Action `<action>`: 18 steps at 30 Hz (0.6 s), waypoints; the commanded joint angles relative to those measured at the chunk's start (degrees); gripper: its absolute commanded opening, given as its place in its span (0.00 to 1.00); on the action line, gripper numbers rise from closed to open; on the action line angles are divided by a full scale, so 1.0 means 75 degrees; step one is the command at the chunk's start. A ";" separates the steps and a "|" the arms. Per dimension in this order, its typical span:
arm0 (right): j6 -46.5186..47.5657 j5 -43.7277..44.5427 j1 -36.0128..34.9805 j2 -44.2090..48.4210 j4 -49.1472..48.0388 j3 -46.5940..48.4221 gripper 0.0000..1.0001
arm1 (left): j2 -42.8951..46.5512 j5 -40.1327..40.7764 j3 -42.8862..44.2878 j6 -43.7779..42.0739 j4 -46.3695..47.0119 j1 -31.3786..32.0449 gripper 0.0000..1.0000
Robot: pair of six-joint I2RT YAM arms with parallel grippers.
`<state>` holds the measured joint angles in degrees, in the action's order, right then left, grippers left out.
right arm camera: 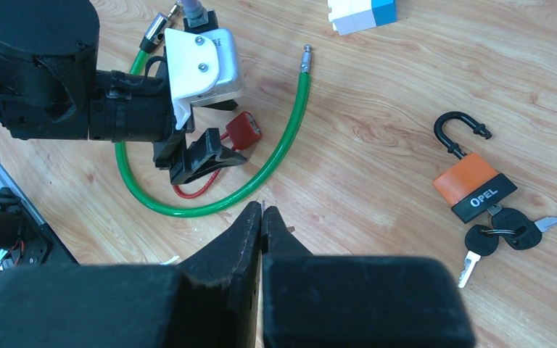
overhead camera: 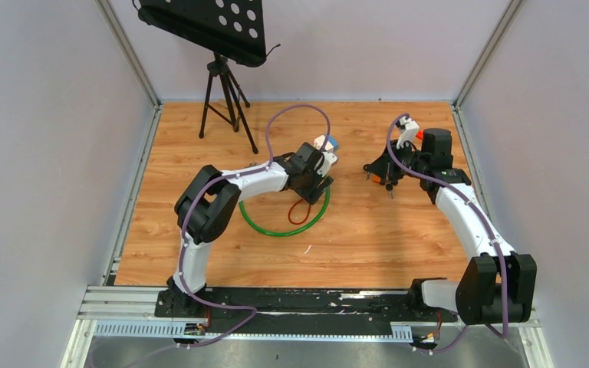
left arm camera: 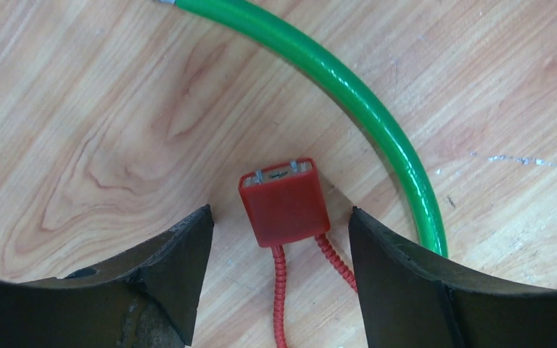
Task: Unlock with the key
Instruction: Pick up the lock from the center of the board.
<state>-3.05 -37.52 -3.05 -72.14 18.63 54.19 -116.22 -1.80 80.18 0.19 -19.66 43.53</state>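
Left gripper [left arm camera: 279,221] straddles the red lock body [left arm camera: 284,206]: jaws apart, a gap on each side, nothing gripped. The lock's pin face points to 12 o'clock and its coil cord [left arm camera: 279,290] trails to 6. The green cable [left arm camera: 348,80] arcs from 11 to 4 o'clock.

Likely best: centre, squeeze the flat sides squarely, stay off the cord.

Right gripper [right arm camera: 262,217] is nearly shut on something small and thin. The orange padlock [right arm camera: 473,187], keys [right arm camera: 504,232] at its base, sits at its 3 o'clock.

One word can be read: OPEL.
It is printed in white capitals on the black band of the orange padlock [right arm camera: 473,190].
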 commanded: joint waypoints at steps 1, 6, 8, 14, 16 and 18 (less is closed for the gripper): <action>0.0048 -0.0262 0.0073 -0.0037 -0.0117 -0.0077 0.00 | -0.0359 0.0012 0.0382 0.0350 -0.0250 0.0067 0.73; 0.0053 -0.0305 0.0117 -0.0074 -0.0139 -0.0083 0.00 | -0.0457 0.0027 0.0352 0.0397 -0.0336 0.0208 0.61; 0.0037 -0.0329 0.0121 -0.0106 -0.0146 -0.0078 0.00 | -0.0405 0.0160 0.0176 0.0374 -0.0333 0.0284 0.60; 0.0020 -0.0353 0.0133 -0.0174 -0.0164 -0.0060 0.00 | -0.0239 0.0218 -0.0196 0.0262 -0.0196 0.0313 0.52; 0.0039 -0.0383 0.0143 -0.0188 -0.0176 -0.0054 0.00 | -0.0043 0.0121 -0.0371 0.0079 0.0001 0.0313 0.42; 0.0076 -0.0430 0.0131 -0.0190 -0.0185 -0.0054 0.00 | 0.0270 -0.0050 -0.0572 -0.0244 0.0266 0.0313 0.32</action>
<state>-3.07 -39.13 -2.37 -73.54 18.61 53.52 -116.71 -0.16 79.68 0.99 -16.86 45.41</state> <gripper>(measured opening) 0.017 0.417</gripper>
